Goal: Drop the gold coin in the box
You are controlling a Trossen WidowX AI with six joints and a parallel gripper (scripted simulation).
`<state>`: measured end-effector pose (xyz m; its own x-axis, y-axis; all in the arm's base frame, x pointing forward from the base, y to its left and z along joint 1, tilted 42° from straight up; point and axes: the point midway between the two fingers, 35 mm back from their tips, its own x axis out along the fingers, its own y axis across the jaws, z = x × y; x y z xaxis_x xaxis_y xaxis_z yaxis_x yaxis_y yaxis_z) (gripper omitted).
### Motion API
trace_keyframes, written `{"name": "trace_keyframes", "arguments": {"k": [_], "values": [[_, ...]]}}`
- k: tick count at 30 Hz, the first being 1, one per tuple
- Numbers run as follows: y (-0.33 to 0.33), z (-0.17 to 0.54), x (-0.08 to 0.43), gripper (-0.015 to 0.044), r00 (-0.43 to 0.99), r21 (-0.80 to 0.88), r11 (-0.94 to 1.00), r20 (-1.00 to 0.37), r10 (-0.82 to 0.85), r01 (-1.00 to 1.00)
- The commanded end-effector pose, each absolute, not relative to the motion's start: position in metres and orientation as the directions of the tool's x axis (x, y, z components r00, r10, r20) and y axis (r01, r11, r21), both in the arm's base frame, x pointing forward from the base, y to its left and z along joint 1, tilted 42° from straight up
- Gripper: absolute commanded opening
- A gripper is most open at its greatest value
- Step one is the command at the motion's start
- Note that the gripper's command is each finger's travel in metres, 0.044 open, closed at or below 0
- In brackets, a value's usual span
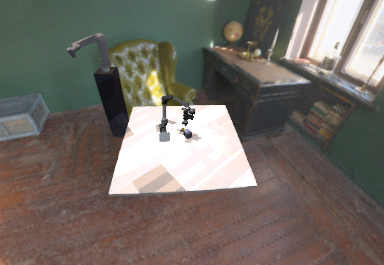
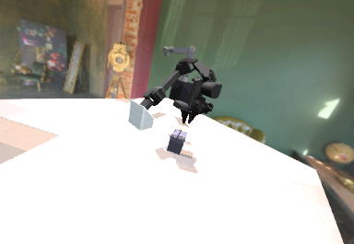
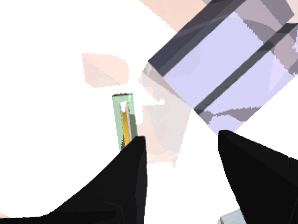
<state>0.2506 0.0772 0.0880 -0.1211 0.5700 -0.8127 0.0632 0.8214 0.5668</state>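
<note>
The gold coin stands on edge in the green holder in the wrist view, its lower end hidden by the left finger. A small yellow spot beside the box in the top camera looks like the coin. The closed grey box, lavender-grey on top, shows its dark slot running diagonally across the lid, at an angle to the coin. My gripper is partly open and empty, pointing down above the table; in the wrist view the coin lies beyond the left fingertip, not between the fingers.
A pale grey block stands by the arm's base; a pale corner shows at the wrist view's bottom edge. The white table carries shadows. A second arm stands on a dark pedestal behind the table.
</note>
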Motion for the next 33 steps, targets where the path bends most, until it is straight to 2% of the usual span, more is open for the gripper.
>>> {"name": "trace_keyframes", "arguments": {"k": [1, 33], "values": [[0.093, 0.112, 0.218, 0.0161, -0.155, 0.651, 0.756, -0.741, 0.653, 0.071], [0.132, 0.065, 0.207, 0.0161, -0.154, 0.652, 0.755, -0.741, 0.654, 0.071]]}}
